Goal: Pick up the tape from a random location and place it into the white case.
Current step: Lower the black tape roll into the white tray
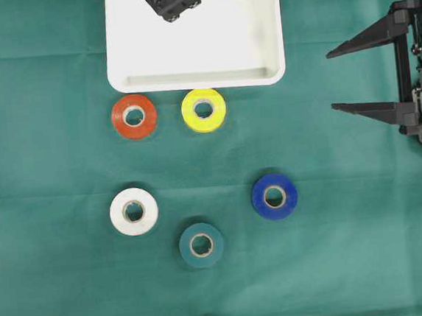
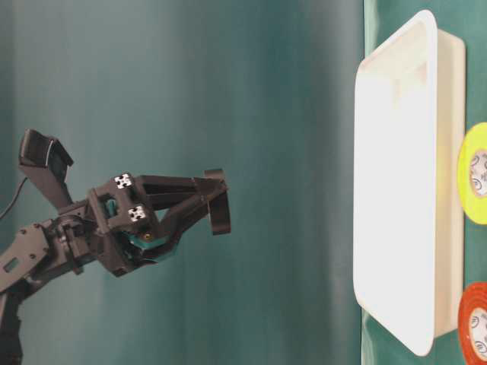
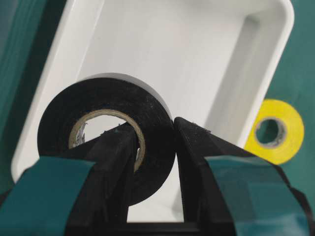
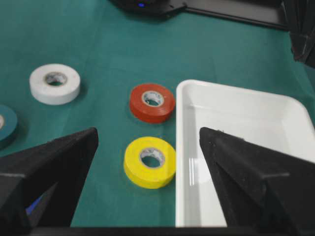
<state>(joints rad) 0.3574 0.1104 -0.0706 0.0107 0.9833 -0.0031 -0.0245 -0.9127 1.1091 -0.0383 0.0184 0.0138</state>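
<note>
A black tape roll hangs above the white case. My left gripper is shut on it, one finger through the core and the other against the outer face. In the overhead view this gripper is over the far part of the white case. My right gripper is held open at the right side of the table, nothing between its fingers. In the right wrist view it looks toward the case's near corner.
On the green cloth lie an orange roll and a yellow roll just in front of the case. Further forward are a white roll, a teal roll and a blue roll.
</note>
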